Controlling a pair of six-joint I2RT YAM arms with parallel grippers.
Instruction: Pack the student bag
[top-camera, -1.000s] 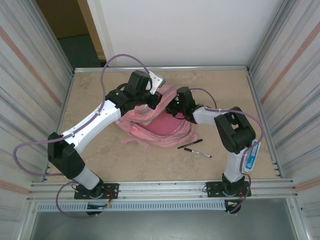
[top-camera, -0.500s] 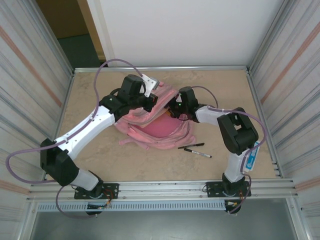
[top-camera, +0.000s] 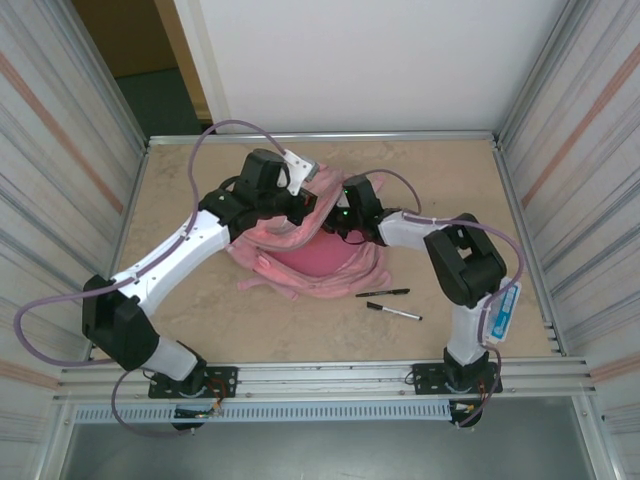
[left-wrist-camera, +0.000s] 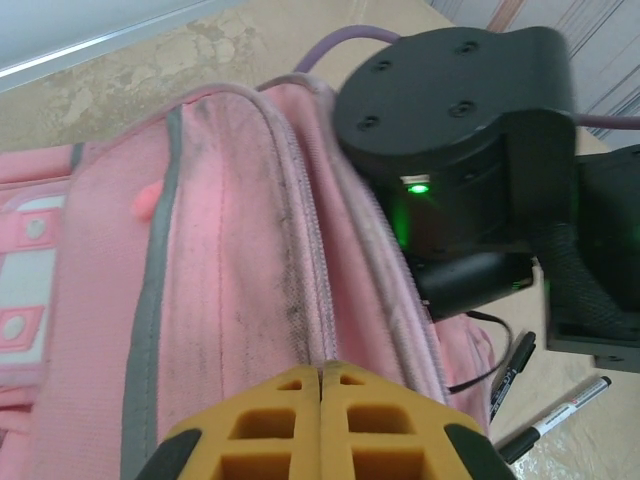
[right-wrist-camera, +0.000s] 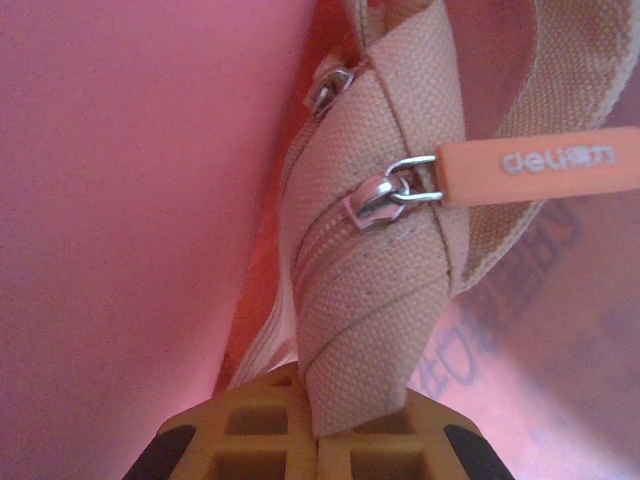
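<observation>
The student bag (top-camera: 322, 264), a soft pink backpack, lies mid-table with its opening toward the front right. My left gripper (top-camera: 304, 206) is at the bag's upper left edge. In the left wrist view its yellow fingers (left-wrist-camera: 321, 372) are shut, with the bag's zip seam (left-wrist-camera: 300, 260) running in between the tips. My right gripper (top-camera: 341, 216) reaches into the opening from the right. In the right wrist view it (right-wrist-camera: 318, 432) is shut on a corner of a zipped fabric pouch inside the bag, below a slider with an orange pull tab (right-wrist-camera: 540, 163).
Two black pens (top-camera: 382, 293) (top-camera: 393, 311) lie on the table just right of the bag's front. The right arm's black wrist (left-wrist-camera: 460, 130) sits close beside the left gripper. Metal rails edge the table all round.
My right gripper has moved left, deeper into the bag's opening, and has shut on the zipped pouch. The left gripper has barely moved, still holding the bag's edge.
</observation>
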